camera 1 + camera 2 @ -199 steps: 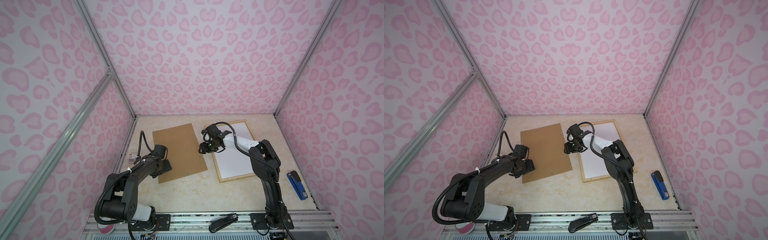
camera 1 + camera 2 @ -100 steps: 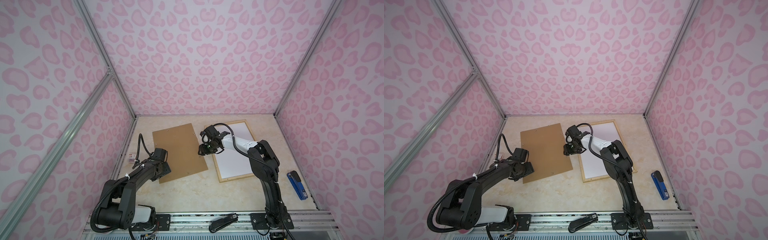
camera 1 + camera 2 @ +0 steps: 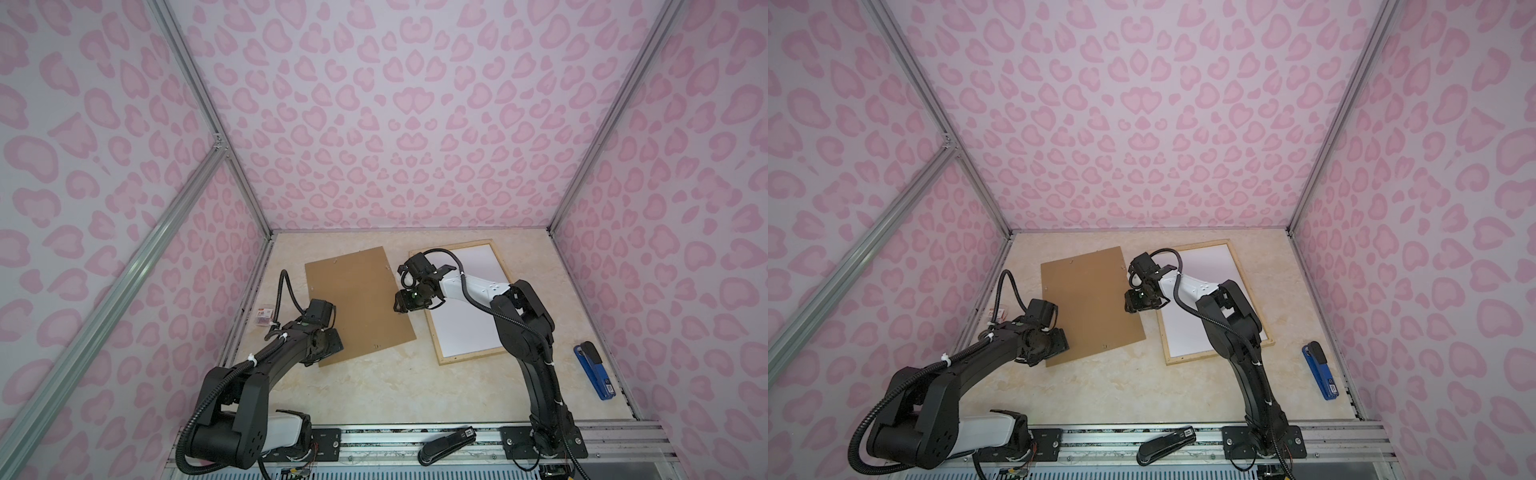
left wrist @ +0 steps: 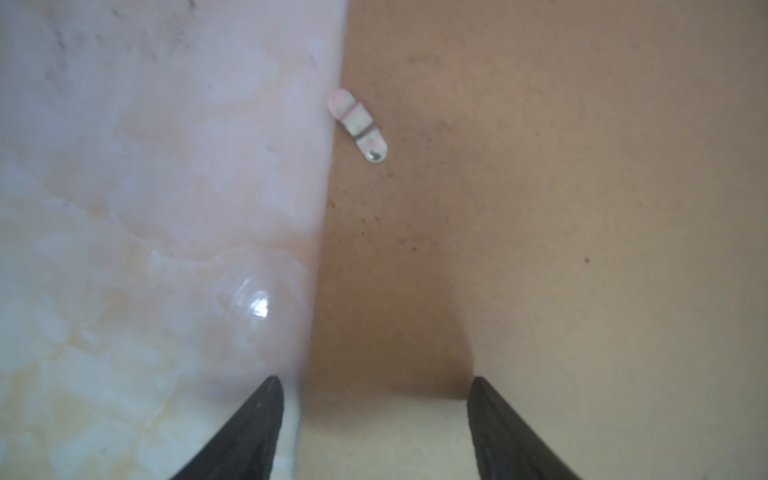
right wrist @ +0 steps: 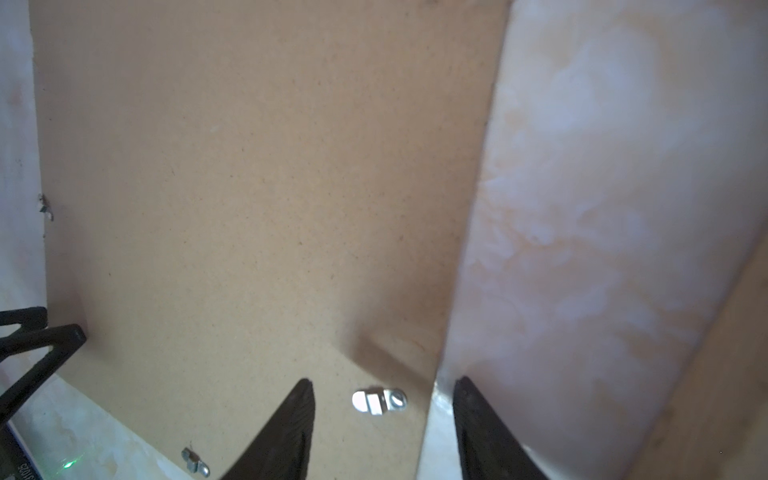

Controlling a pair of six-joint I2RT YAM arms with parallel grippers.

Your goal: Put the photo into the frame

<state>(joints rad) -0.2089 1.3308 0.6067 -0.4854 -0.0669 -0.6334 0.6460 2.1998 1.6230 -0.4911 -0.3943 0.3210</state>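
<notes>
Two sets of fingers, both spread, nothing pinched. In its wrist view the left gripper (image 4: 374,380) has one finger (image 4: 253,428) on the bare table (image 4: 124,208) side and its mate on the side of the brown backing board (image 4: 540,166). The board's edge runs through the gap between them, and a small metal clip (image 4: 361,124) lies further out along that edge.

The right gripper (image 5: 384,380) straddles the board's opposite long edge, with a second metal clip (image 5: 378,401) right between the tips. The top views miss all of that, since the gripper bodies cover the tips, so contact with the board is hard to call.

What both top views add is that past the right fingers, across a strip of bare table, lies the frame (image 3: 469,358), not touching the board. The photo (image 3: 465,316) lies inside it white back up, print side hidden, partly covered by the right arm (image 3: 519,324). Behind both pairs of fingers, toward the arm bases, the table is open. A blue stapler (image 3: 592,370) sits well off past the frame.
</notes>
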